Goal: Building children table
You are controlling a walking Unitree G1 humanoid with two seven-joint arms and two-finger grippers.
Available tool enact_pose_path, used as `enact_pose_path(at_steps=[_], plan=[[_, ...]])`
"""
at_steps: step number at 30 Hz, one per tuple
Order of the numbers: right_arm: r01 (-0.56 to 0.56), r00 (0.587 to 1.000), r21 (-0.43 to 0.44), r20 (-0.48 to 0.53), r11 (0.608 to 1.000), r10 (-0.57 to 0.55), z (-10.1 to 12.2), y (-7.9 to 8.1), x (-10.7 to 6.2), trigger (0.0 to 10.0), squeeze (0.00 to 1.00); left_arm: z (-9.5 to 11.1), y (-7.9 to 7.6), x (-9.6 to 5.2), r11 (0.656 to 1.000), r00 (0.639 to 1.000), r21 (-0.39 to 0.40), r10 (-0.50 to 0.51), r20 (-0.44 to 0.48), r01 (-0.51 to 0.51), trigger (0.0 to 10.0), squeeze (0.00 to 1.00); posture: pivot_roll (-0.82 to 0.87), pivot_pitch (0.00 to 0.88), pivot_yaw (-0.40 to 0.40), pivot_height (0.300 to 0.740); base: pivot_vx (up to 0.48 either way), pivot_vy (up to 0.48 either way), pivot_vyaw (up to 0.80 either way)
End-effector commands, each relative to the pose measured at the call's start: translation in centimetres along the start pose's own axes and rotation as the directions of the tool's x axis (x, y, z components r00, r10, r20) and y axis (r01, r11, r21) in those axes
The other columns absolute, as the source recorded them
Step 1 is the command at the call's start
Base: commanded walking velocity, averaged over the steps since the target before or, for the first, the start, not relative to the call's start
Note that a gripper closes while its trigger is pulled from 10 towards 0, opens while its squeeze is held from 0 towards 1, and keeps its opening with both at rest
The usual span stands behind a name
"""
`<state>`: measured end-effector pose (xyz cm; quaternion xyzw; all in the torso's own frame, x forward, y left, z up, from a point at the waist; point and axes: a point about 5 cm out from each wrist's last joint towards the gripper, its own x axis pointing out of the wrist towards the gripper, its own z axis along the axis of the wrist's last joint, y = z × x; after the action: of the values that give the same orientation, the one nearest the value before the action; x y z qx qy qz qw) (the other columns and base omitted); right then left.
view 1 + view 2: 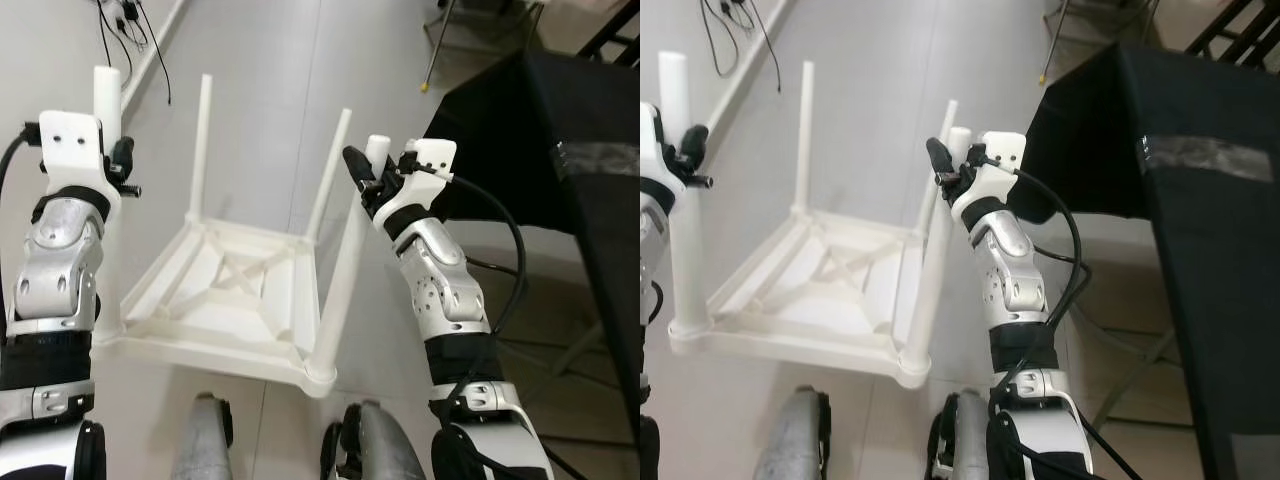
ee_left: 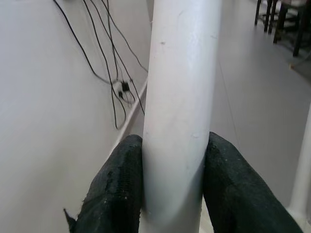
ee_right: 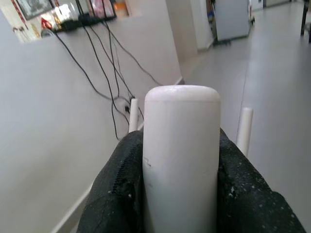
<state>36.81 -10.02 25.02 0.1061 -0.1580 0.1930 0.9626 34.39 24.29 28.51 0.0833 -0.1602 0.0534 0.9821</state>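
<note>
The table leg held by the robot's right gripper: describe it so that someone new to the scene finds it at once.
Start at the white children's table held upside down above the floor, legs pointing up. Go to its near corner beside the black-draped table. The leg rising there has its rounded top pinched by the right gripper; the far two stand free, the fourth is in the left gripper.

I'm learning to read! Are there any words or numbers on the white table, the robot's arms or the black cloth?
None can be read.
White table: plain, no letters.
Left gripper and right gripper: no writing shows.
Black cloth: a grey strip of tape, no letters.
Pictures on the wall: too small and blurred.
</note>
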Motion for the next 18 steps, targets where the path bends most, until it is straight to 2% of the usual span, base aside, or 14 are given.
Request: enact_pose_path(at_steps=[1, 6, 7, 8, 9, 12, 14, 18], plan=[[-0.245, 0.969, -0.032, -0.033, 0.969, 0.244, -0.6, 6.2, 1.2, 10.0, 0.0, 7.9, -5.6, -0.1, 0.97, 0.906, 0.001, -0.229, 0.356, 0.245, 10.0, 0.0, 0.1, 0.03, -0.049, 0.735, 0.0, 0.0, 0.0], [-0.23, 0.973, -0.082, 0.005, 0.97, 0.231, 0.2, 6.3, 1.7, 10.0, 0.0, 8.5, -6.0, 0.2, 0.966, 0.895, 0.013, -0.244, 0.374, 0.258, 10.0, 0.0, 0.1, 0.012, -0.047, 0.74, 0.0, 0.0, 0.0], [-0.209, 0.976, -0.108, 0.041, 0.972, 0.214, 1.1, 6.2, 2.3, 10.0, 0.0, 9.5, -6.0, 0.6, 0.967, 0.882, 0.027, -0.244, 0.403, 0.255, 10.0, 0.0, 0.11, 0.0, -0.045, 0.74, 0.0, 0.0, 0.0], [-0.209, 0.976, -0.108, 0.041, 0.972, 0.214, 1.1, 6.2, 2.3, 10.0, 0.0, 9.5, -6.0, 0.6, 0.967, 0.882, 0.027, -0.244, 0.403, 0.255, 10.0, 0.0, 0.11, 0.0, -0.045, 0.74, 0.0, 0.0, 0.0], [-0.183, 0.977, -0.135, 0.08, 0.974, 0.195, 2.1, 6.1, 2.9, 10.0, 0.0, 10.8, -6.0, 1.1, 0.968, 0.868, 0.035, -0.239, 0.434, 0.249, 10.0, 0.0, 0.11, 0.0, -0.041, 0.74, 0.0, 0.0, 0.0], [-0.166, 0.977, -0.15, 0.105, 0.975, 0.183, 2.8, 6.1, 3.3, 10.0, 0.0, 11.6, -6.0, 1.4, 0.969, 0.859, 0.039, -0.235, 0.455, 0.245, 10.0, 0.0, 0.11, 0.0, -0.041, 0.74, 0.0, 0.0, 0.0], [-0.128, 0.975, -0.163, 0.16, 0.978, 0.154, 4.4, 5.9, 4.2, 10.0, 0.0, 13.2, -6.8, 1.8, 0.961, 0.832, 0.035, -0.254, 0.493, 0.273, 10.0, 0.0, 0.11, 0.0, -0.038, 0.74, 0.0, 0.0, 0.0], [-0.114, 0.974, -0.165, 0.176, 0.98, 0.143, 4.9, 5.7, 4.4, 10.0, 0.0, 13.4, -7.4, 1.7, 0.955, 0.823, 0.03, -0.269, 0.5, 0.294, 10.0, 0.0, 0.11, 0.0, -0.037, 0.74, 0.0, 0.0, 0.0]])
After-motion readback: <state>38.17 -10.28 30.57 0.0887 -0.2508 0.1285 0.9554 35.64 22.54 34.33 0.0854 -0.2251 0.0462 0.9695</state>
